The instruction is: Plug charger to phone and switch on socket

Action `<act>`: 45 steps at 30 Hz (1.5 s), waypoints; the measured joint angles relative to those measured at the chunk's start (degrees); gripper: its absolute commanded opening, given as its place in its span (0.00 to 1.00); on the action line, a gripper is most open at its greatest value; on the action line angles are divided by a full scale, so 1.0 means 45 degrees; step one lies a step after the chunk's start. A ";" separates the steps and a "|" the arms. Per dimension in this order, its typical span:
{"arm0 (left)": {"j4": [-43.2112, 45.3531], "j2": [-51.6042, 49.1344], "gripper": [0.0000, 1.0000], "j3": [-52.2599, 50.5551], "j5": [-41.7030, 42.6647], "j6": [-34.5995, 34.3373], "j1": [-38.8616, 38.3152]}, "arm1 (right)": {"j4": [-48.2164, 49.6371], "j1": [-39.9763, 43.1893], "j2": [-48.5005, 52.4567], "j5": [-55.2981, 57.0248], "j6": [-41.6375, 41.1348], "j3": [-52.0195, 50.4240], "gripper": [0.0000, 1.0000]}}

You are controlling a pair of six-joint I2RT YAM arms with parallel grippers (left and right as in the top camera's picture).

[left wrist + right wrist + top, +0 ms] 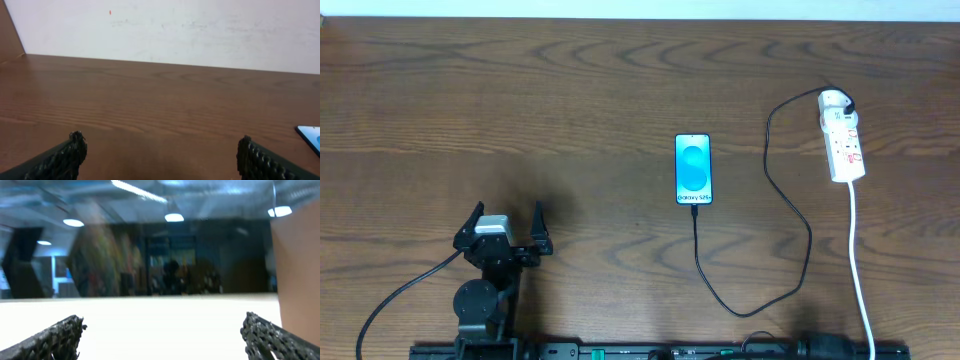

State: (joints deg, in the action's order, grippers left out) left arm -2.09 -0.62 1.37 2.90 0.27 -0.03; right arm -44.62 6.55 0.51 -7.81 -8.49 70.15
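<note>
Holding nothing, my left gripper (161, 142) has its fingers (65, 155) spread wide over bare table (150, 100), well to the left of the phone (694, 168) and nearer my base. My right gripper (162, 320) is spread wide and empty too, its camera aimed up at a blurred room (so where it sits relative to the phone I cannot tell). Out from the phone's near edge runs the charger (696, 235), its tip meeting that edge, so I judge the plug already in. The cable loops away right of the phone to the far end of the socket (845, 150), which lies well right of the phone. The switch is too small to read, so whether it is on I cannot say; if not, pressing it is all that remains.
</note>
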 measured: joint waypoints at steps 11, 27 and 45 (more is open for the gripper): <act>-0.0005 -0.0005 0.97 0.0000 0.0000 0.0000 0.0000 | 0.4235 0.0005 0.0024 0.1132 -0.0267 -0.7388 0.99; -0.0005 0.0000 0.97 0.0000 0.0000 0.0000 0.0000 | 1.1336 0.0005 0.0039 0.1137 -0.1248 -1.5358 0.99; -0.0005 0.0000 0.97 0.0000 0.0000 0.0000 0.0000 | 0.9058 -0.0442 0.0024 0.1127 -0.0801 -1.5499 0.99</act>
State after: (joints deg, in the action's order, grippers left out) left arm -2.11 -0.62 1.37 2.90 0.27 -0.03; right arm -3.86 4.56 0.62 -2.74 -12.10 0.40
